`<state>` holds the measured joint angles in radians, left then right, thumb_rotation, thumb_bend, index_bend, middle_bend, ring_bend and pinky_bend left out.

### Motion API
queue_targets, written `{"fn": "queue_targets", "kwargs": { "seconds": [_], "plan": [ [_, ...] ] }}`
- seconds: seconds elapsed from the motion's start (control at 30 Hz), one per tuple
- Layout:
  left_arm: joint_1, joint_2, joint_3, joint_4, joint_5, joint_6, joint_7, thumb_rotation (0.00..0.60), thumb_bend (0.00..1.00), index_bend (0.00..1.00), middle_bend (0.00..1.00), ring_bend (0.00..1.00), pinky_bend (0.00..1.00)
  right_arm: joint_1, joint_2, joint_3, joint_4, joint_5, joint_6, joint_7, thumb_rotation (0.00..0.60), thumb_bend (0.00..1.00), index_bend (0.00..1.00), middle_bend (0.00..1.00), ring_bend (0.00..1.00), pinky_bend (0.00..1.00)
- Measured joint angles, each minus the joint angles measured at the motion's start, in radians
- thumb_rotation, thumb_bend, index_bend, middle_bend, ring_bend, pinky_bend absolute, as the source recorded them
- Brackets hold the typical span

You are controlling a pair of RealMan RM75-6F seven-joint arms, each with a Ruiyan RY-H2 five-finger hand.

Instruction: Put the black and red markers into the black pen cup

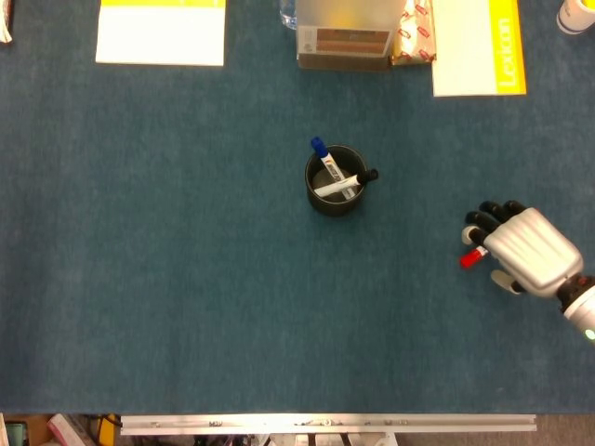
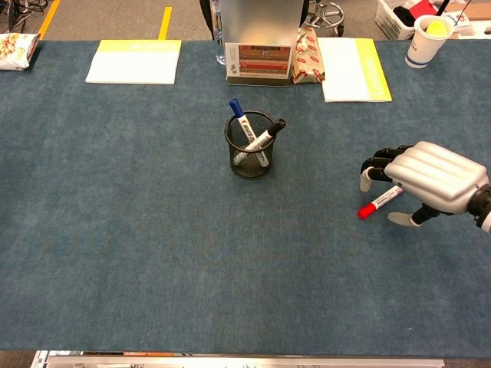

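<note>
The cup (image 2: pixel 252 149) sits in the middle of the table (image 2: pixel 138 230), with two markers (image 2: pixel 261 139) in it. Far to its right, the right hand (image 2: pixel 431 178) is over another marker (image 2: pixel 376 204).

The bench (image 2: pixel 115 230) wears matt blue felt-like cloth. The pen cup (image 2: pixel 251 157) is black wire mesh. The right hand (image 2: pixel 430 178) has a smooth, silvery, glossy shell. The red marker (image 2: pixel 376 205) looks like shiny plastic.

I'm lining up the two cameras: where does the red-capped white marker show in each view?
Head view: red-capped white marker, lower right, mostly hidden under the right hand.
Chest view: marker, right of centre, cap poking out beneath the same hand.
Shared landmark: black mesh pen cup.
</note>
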<state>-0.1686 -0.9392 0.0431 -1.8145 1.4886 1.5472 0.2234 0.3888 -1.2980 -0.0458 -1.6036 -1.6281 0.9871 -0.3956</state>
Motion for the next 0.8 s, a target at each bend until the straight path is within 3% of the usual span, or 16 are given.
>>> {"fn": "queue_targets", "kwargs": {
  "seconds": [0.2, 0.43, 0.8],
  "plan": [
    [0.007, -0.003, -0.013, 0.003, 0.001, -0.011, -0.006, 0.6, 0.22, 0.35, 0.0, 0.0, 0.03, 0.002, -0.013, -0.014, 0.034, -0.016, 0.017, -0.008, 0.6, 0.27, 0.4, 0.25, 0.2, 0.28],
    [0.011, 0.0, -0.028, 0.004, -0.003, -0.027, -0.013, 0.6, 0.22, 0.35, 0.0, 0.0, 0.03, 0.001, -0.032, -0.027, 0.061, -0.022, 0.036, -0.03, 0.6, 0.27, 0.4, 0.15, 0.11, 0.17],
    [0.023, 0.001, -0.041, 0.004, 0.002, -0.037, -0.02, 0.6, 0.22, 0.35, 0.0, 0.0, 0.03, 0.007, -0.058, -0.037, 0.095, -0.013, 0.033, -0.029, 0.6, 0.28, 0.4, 0.14, 0.1, 0.16]
  ]
}}
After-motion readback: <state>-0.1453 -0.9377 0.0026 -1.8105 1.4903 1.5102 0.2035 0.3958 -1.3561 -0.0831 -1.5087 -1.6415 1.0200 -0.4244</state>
